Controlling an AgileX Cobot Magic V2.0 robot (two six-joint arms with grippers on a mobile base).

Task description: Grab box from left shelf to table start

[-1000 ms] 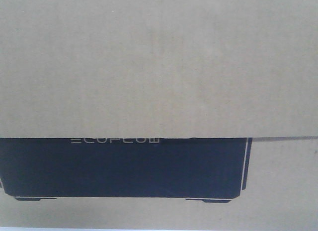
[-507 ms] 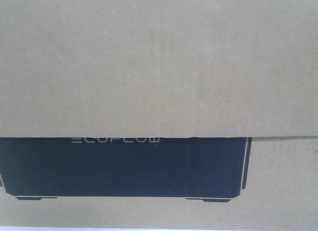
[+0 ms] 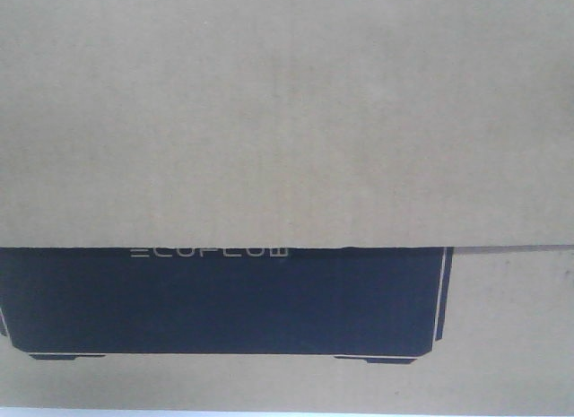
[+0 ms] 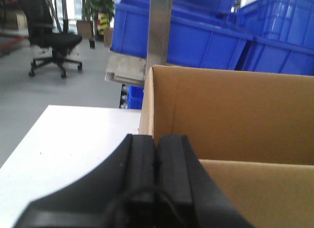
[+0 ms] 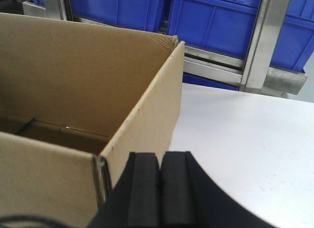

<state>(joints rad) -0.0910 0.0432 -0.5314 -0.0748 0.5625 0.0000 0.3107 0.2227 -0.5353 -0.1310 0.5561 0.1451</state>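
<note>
Both sets of jaws are pressed shut with nothing between them: the left gripper (image 4: 156, 157) is hanging by the box's (image 4: 230, 115) left corner, the right gripper (image 5: 159, 181) by its right corner. The open box is sitting on the white table (image 5: 245, 135), in front of the left shelf (image 5: 260, 37) with blue bins (image 4: 196, 37). The carrying step is looking finished; next the arms are needing to back away.

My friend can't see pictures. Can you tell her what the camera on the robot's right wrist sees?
An open brown cardboard box sits on a white table, seen from just behind the robot's right tool, whose two black pads are pressed together and hold nothing. Behind the table are blue plastic bins on a silver metal shelf.
</note>
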